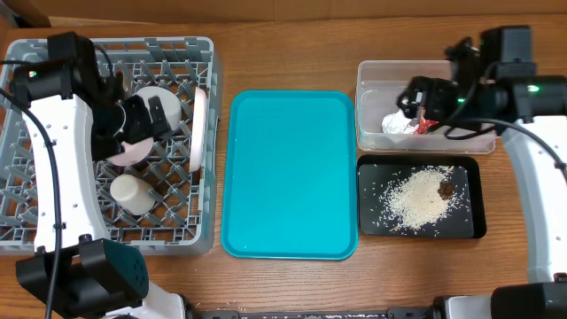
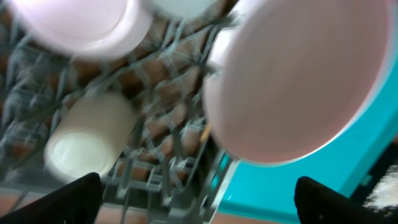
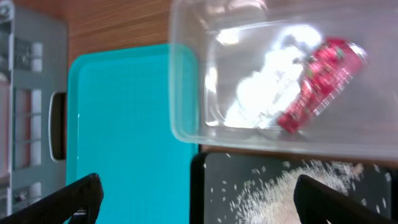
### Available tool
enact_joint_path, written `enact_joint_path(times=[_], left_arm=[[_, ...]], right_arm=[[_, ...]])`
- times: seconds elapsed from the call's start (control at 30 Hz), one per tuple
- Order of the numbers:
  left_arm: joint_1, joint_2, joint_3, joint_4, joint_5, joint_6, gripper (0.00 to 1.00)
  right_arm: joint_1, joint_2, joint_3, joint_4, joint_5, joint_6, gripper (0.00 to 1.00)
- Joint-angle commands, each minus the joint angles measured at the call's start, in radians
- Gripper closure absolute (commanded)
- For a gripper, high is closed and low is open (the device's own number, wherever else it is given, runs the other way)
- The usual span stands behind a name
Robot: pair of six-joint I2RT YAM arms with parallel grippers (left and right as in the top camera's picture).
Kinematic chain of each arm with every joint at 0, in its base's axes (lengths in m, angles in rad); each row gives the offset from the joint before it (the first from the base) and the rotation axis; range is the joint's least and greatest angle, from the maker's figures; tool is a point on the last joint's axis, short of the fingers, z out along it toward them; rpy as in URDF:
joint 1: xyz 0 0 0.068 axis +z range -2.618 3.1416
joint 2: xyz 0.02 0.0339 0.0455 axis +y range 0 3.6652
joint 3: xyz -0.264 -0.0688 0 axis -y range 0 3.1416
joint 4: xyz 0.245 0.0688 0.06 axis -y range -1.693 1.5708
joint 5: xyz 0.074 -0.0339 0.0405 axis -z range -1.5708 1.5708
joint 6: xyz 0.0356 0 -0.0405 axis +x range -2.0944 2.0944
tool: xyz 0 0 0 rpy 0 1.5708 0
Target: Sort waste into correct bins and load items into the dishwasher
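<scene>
My right gripper [image 3: 202,200] hung wide open with nothing between its fingers; only their dark tips showed at the bottom corners of its wrist view. Beneath it, the clear tub [image 3: 183,112] held the red wrapper [image 3: 320,84] against the crumpled white tissue [image 3: 264,93]. The black tray [image 3: 214,174], cut off below, carried rice grains [image 3: 292,183]. I saw the brown scrap [image 1: 445,189] only from overhead. My left gripper [image 2: 199,202] was equally spread and empty above the dish rack [image 1: 177,213]. That wrist view was blurred: the white cup [image 2: 87,137] lay tilted, the plate [image 2: 298,81] stood on edge beside the teal tray [image 1: 288,173], and the pink bowl [image 2: 81,25] was cropped at the top.
</scene>
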Motion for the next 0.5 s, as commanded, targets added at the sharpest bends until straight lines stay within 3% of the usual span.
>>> enact_joint_path(times=[0.0, 0.17, 0.3, 0.43, 0.47], left_arm=[[-0.012, -0.004, -0.044, -0.047, -0.09, -0.038, 0.0], [-0.042, -0.05, -0.183, -0.089, -0.043, -0.005, 0.0], [-0.089, -0.188, -0.366, -0.01, -0.043, 0.002, 0.0], [-0.128, -0.453, -0.585, 0.161, -0.023, 0.003, 0.0], [-0.149, -0.616, -0.679, 0.251, 0.005, 0.037, 0.0]], right_arm=[[0.034, 0.005, 0.021, -0.001, 0.066, -0.021, 0.0], [0.035, 0.003, 0.02, -0.085, 0.147, 0.034, 0.0], [0.035, -0.037, -0.018, -0.1, 0.154, 0.034, 0.0], [0.035, -0.181, -0.145, -0.03, 0.154, 0.052, 0.0], [0.035, -0.286, -0.224, 0.029, 0.154, 0.059, 0.0]])
